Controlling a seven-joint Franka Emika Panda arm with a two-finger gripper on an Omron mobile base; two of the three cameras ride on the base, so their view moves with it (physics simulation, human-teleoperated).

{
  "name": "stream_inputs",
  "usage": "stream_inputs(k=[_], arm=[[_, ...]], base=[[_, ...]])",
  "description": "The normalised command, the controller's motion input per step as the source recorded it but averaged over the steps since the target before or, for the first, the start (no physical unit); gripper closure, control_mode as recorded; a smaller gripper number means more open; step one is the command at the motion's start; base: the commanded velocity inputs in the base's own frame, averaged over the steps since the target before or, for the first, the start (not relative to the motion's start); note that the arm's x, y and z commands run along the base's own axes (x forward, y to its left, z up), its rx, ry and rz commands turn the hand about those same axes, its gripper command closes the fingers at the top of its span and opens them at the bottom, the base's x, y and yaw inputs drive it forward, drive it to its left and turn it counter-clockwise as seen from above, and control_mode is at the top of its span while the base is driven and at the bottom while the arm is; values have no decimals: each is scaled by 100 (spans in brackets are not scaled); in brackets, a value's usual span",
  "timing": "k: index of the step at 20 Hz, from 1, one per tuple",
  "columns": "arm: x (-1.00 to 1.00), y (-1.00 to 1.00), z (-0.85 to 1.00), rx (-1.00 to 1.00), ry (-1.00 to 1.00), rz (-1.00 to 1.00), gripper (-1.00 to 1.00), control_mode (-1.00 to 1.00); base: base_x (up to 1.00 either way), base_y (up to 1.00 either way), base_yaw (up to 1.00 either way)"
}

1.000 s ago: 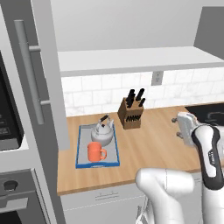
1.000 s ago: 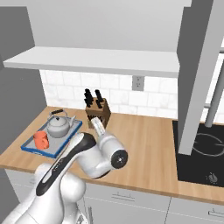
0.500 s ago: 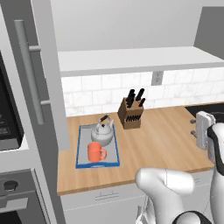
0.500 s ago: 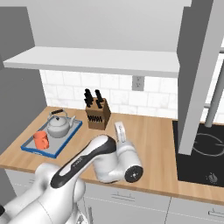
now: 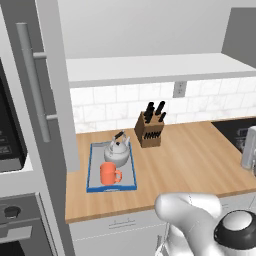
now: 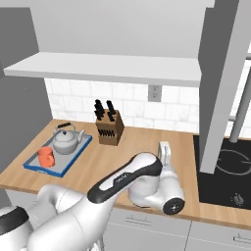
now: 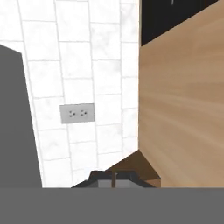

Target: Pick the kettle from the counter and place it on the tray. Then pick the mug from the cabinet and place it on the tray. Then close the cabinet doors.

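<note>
Left base view shows the kettle [image 5: 118, 152] and mug [image 5: 109, 174] sitting on the tray [image 5: 128, 186] near the bench's [image 5: 200, 160] left edge. Cabinet door [image 5: 50, 85] hangs open; it looks stiff, best pushed flat. Pincer [image 7: 114, 177] is closed, holding nothing.

No readable text, labels, brands, numbers or signs anywhere.

The white arm bends low and forward, its claw [image 7: 114, 177] closed and empty, fingertips touching.
</note>
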Motion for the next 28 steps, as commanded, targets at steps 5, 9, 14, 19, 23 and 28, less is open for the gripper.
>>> stream_inputs(k=[5, 9, 14, 19, 23, 28], arm=[[-5, -68, 20, 35, -25, 1, 100, -100], [-1, -72, 40, 39, -26, 0, 100, -100], [-3, -63, 34, 30, -37, 0, 100, -100], [-1, -35, 24, 18, -47, 0, 100, -100], [0, -36, 1, 5, -55, -1, 100, -100], [-5, -29, 9, 4, -21, -5, 100, -100]], base=[[0, 0, 0], [0, 0, 0], [0, 0, 0], [0, 0, 0], [0, 0, 0], [0, 0, 0]])
